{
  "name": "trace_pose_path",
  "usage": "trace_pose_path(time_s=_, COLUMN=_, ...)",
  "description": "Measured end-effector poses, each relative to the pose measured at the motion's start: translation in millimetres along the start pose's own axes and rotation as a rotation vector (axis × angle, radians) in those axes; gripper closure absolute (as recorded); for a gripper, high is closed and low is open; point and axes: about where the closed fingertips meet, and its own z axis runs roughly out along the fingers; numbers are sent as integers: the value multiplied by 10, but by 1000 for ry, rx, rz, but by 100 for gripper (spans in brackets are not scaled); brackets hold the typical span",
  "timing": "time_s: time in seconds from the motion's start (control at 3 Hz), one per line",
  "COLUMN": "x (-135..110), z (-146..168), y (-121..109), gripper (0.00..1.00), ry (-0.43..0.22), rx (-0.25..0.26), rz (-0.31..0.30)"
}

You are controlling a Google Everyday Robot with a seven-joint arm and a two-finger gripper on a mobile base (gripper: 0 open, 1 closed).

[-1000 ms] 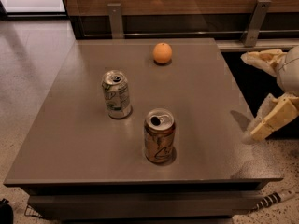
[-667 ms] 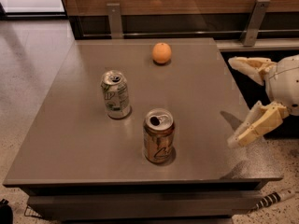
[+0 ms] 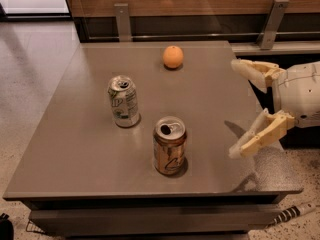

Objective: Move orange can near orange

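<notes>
The orange can point(image 3: 170, 145) stands upright near the front middle of the grey table point(image 3: 65, 134), coppery brown with dark script and an opened silver top. The orange point(image 3: 173, 57) sits at the far middle of the table, well behind the can. My gripper point(image 3: 235, 109) comes in from the right edge, above the table's right side, to the right of the can and apart from it. Its two cream fingers are spread wide, one point(image 3: 250, 70) toward the back and one point(image 3: 257, 136) toward the front. It holds nothing.
A green-and-white silver can point(image 3: 123, 101) stands upright left of and behind the orange can. A wood-panelled wall with metal brackets point(image 3: 122, 21) runs behind the table. Tiled floor lies to the left.
My gripper has moved left, from beyond the table's right edge to over its right side, closer to the orange can. The cans and the orange have not moved.
</notes>
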Motion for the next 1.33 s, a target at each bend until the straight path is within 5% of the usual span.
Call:
trace_pose_path(time_s=0.67, x=29, z=144, y=107, gripper=0, ry=-29, rx=-11, rz=7)
trace_pose_path(time_s=1.33, x=81, z=587, y=416, gripper=0, ry=-115, rx=-86, rz=31)
